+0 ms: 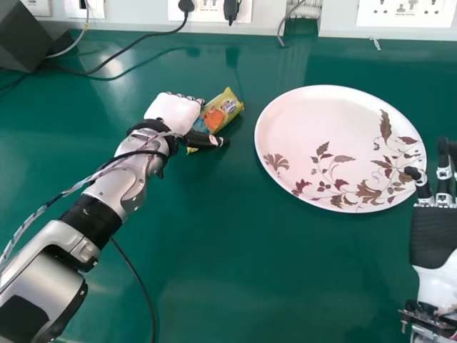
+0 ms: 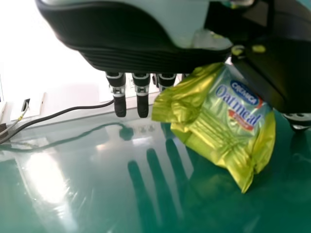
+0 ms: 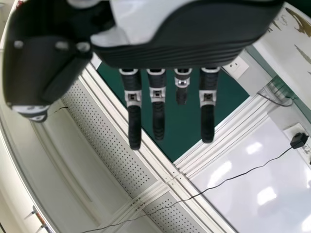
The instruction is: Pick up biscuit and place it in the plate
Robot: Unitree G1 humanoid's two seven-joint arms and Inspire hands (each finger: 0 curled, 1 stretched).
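Observation:
The yellow biscuit packet (image 1: 221, 112) is at my left hand (image 1: 173, 112), left of the white plate (image 1: 293, 118). The thumb crosses the packet's near side, and the hand's knuckles are bent on its left side. In the left wrist view the packet (image 2: 214, 121) stands tilted, its upper end against my left hand (image 2: 146, 41), partly behind the thumb, with one finger mostly hidden behind it. Beyond the plate's right rim, my right hand (image 1: 434, 236) has its fingers extended; the right wrist view shows this hand (image 3: 184, 41) with straight fingers.
A dark box (image 1: 28, 36) sits at the back left of the green table (image 1: 271, 279). Black cables (image 1: 121, 53) run along the back toward wall sockets (image 1: 207, 10). Another thin cable (image 1: 139, 282) lies below the left forearm.

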